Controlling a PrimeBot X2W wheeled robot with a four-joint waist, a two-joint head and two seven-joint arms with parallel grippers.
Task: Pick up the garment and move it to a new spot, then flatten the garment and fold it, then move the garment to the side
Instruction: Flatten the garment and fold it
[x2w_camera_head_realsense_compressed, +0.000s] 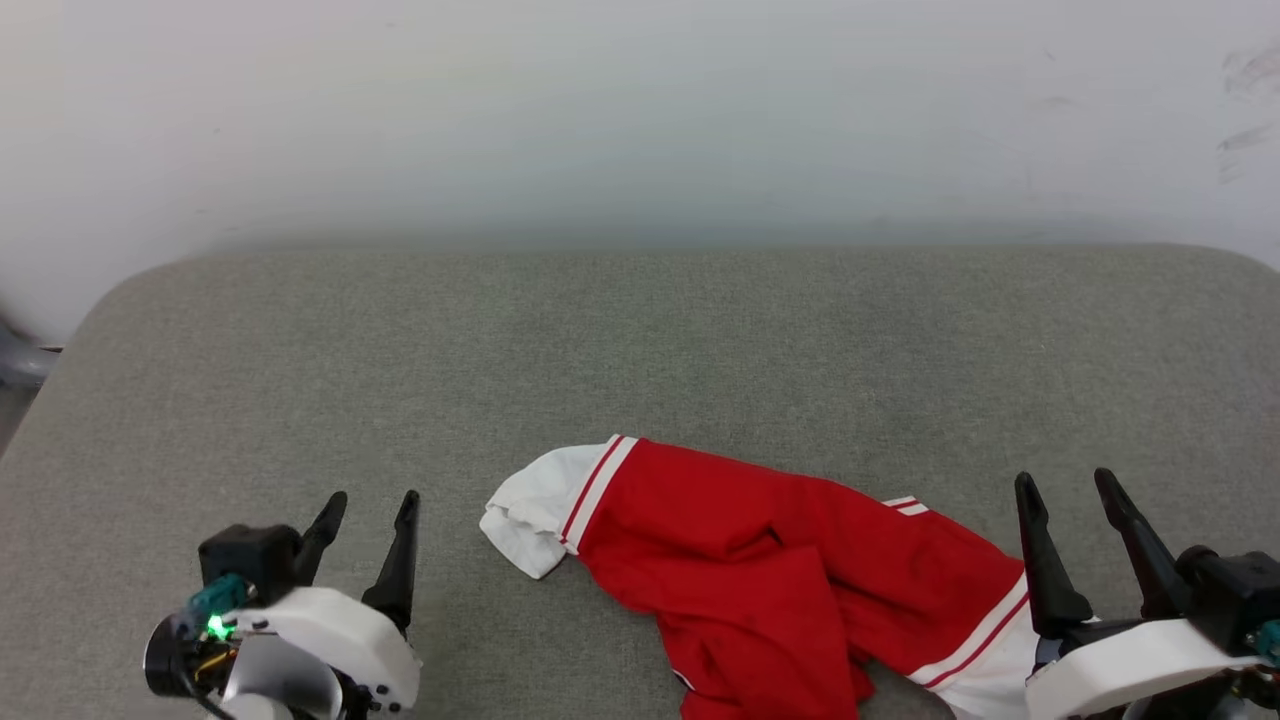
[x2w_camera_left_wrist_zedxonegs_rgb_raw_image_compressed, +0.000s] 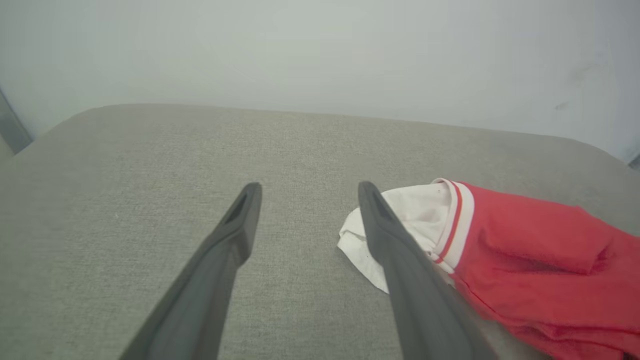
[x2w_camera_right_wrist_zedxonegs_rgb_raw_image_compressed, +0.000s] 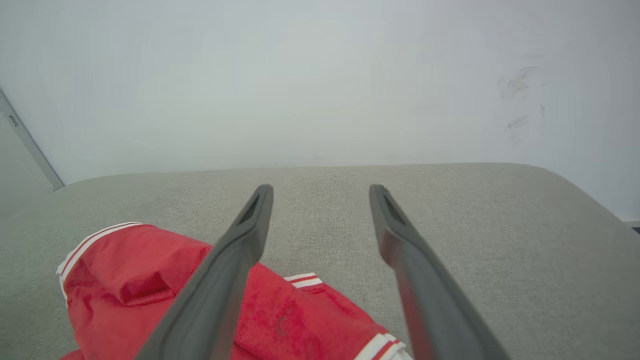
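**1. Left gripper.** The left gripper (x2w_camera_head_realsense_compressed: 375, 500) stands over the near left part of the table (x2w_camera_head_realsense_compressed: 700, 330), fingers pointing away from the robot. The fingers are spread wide and there is nothing between them or held by them. In the head view a strip of bare table separates this gripper from the garment (x2w_camera_head_realsense_compressed: 780, 570). In the left wrist view the gripper (x2w_camera_left_wrist_zedxonegs_rgb_raw_image_compressed: 310, 186) frames bare grey surface, and its right-hand finger crosses in front of the white sleeve (x2w_camera_left_wrist_zedxonegs_rgb_raw_image_compressed: 415, 215).

**2. Right gripper.** The right gripper (x2w_camera_head_realsense_compressed: 1063, 480) stands over the near right part of the table, fingers pointing away from the robot. The fingers are spread wide and hold nothing. In the head view its white housing overlaps the right end of the garment; whether they touch cannot be told. In the right wrist view the gripper (x2w_camera_right_wrist_zedxonegs_rgb_raw_image_compressed: 321, 187) has bare table between its fingertips, and the garment (x2w_camera_right_wrist_zedxonegs_rgb_raw_image_compressed: 135, 280) lies to the lower left, partly behind the left-hand finger.

**3. Garment.** The garment lies crumpled on the near half of the table, right of centre, between the two grippers.
- Body: red, bunched in folds.
- Left end: white sleeve (x2w_camera_head_realsense_compressed: 530, 510) with red-and-white striped trim (x2w_camera_head_realsense_compressed: 598, 485).
- Right end: a white panel with the same trim, beside the right gripper's base.
- Near edge: runs out of the bottom of the head view.

**4. Table.** The covering is grey woven fabric, and the far corners are rounded.

**5. Wall.** A pale wall (x2w_camera_head_realsense_compressed: 640, 120) rises behind the far edge of the table. Dark smudges (x2w_camera_head_realsense_compressed: 1245, 100) mark it at the upper right.
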